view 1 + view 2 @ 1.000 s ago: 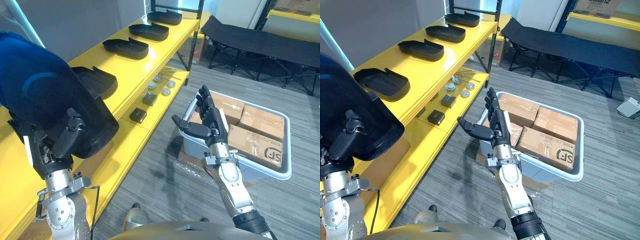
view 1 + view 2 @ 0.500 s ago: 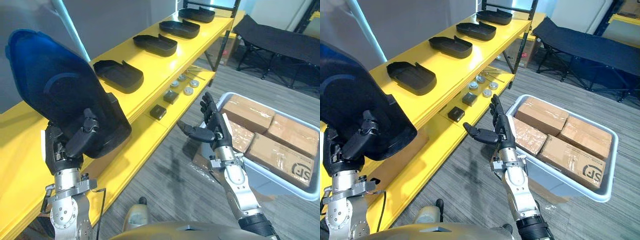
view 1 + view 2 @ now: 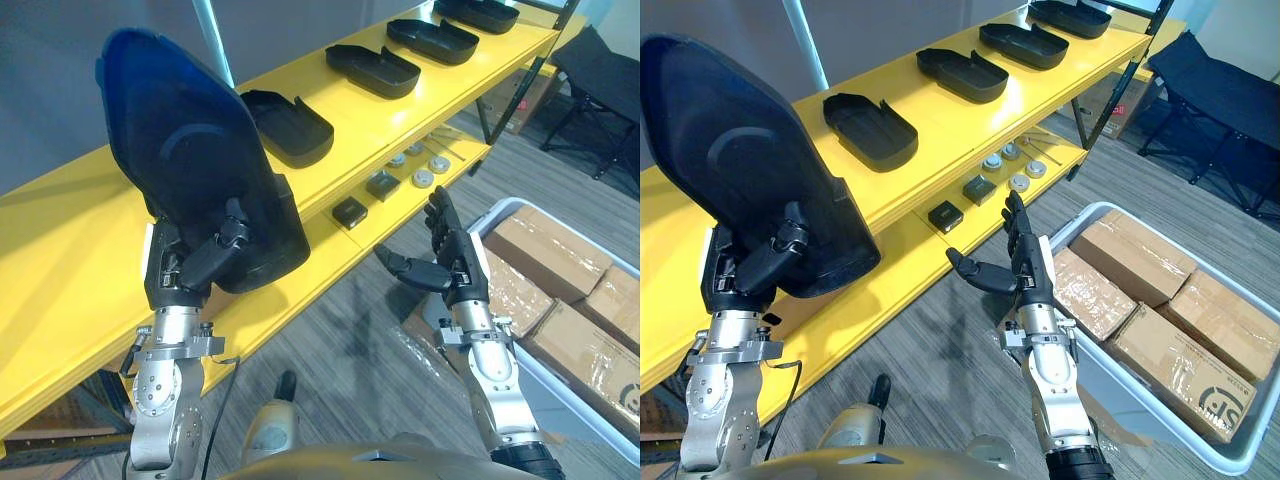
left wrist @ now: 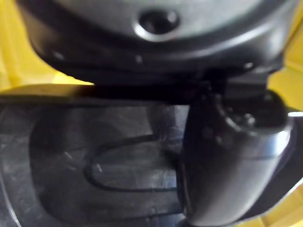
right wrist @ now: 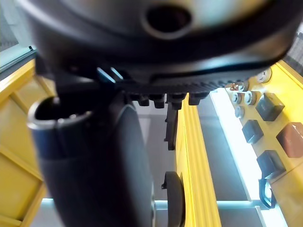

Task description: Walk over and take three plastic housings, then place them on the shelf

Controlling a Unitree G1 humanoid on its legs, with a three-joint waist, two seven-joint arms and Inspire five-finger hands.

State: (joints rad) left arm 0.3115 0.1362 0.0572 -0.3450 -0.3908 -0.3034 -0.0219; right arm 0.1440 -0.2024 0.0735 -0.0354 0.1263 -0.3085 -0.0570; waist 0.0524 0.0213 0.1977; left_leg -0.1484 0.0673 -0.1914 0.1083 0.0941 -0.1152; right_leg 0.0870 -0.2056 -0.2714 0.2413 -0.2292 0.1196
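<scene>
My left hand (image 3: 188, 272) is shut on the lower end of a large black plastic housing (image 3: 190, 165), holding it upright over the front edge of the yellow shelf (image 3: 90, 250). In the left wrist view the thumb (image 4: 227, 156) presses on the housing's inner face (image 4: 94, 156). Several more black housings lie in a row on the top board, the nearest (image 3: 870, 130) just beyond the held one, others (image 3: 962, 75) farther along. My right hand (image 3: 1025, 270) hangs open over the floor between the shelf and a grey bin, holding nothing.
The lower yellow board carries small black blocks (image 3: 945, 215) and round silver parts (image 3: 992, 163). A grey bin (image 3: 1087, 209) with cardboard boxes (image 3: 1160, 345) stands on the floor at the right. A dark folding cot (image 3: 1230, 100) is at the far right.
The camera has swung towards the shelf, so the bin slid right. The held housing is still at about the same height and place. The right hand stays open.
</scene>
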